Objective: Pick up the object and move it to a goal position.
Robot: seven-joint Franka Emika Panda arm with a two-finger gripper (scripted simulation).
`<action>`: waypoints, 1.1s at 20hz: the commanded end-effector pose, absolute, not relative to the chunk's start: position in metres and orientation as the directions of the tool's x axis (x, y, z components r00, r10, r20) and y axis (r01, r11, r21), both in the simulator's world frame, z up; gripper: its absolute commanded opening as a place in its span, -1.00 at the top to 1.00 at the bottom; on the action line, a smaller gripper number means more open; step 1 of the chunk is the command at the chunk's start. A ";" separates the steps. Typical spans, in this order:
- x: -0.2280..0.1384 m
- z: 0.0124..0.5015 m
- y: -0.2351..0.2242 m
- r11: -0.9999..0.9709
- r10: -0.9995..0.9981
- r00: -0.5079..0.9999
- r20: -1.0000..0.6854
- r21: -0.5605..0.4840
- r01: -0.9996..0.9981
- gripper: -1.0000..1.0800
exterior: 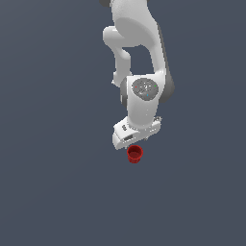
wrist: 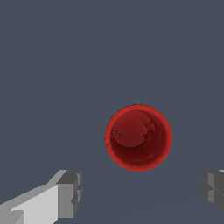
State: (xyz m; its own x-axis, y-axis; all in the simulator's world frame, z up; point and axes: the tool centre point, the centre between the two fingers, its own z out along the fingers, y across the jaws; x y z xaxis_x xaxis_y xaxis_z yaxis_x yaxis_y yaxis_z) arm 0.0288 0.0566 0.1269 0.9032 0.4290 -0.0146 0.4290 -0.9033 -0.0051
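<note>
Red cup [wrist: 138, 137] is standing upright on the grey tabletop [exterior: 53, 182], mouth facing up, just ahead of the end effector [wrist: 140, 194], whose fingers [wrist: 70, 194] are spread wide, holding nothing.

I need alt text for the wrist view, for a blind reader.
A red cup seen from above, mouth open and empty, on a plain grey surface. Two grey fingertips of the open gripper stand apart, not touching it.

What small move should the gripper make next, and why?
Probably shift sideways to centre over the red cup, then descend. In the wrist view the fingers stand wide apart and hold nothing, and the upright cup sits off the line between them, so the gripper is not yet aligned.
</note>
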 end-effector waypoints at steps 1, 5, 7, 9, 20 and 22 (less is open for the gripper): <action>0.034 0.120 0.056 -0.872 0.490 0.872 -0.011 -0.004 0.490 -0.92; 0.040 0.111 0.056 -0.826 0.564 0.826 -0.007 -0.003 0.564 -0.92; 0.042 0.107 0.056 -0.806 0.593 0.806 -0.005 -0.002 0.593 -0.92; 0.044 0.104 0.056 -0.788 0.616 0.788 -0.003 -0.001 0.616 -0.92; 0.048 0.097 0.056 -0.754 0.657 0.754 -0.001 0.000 0.657 -0.92; 0.048 0.094 0.056 -0.753 0.658 0.753 -0.001 0.000 0.658 -0.92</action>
State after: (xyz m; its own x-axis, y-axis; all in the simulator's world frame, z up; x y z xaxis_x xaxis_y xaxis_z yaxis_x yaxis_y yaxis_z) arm 0.0478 0.0556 0.0962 0.7537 0.6573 0.0000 0.6573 -0.7537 0.0002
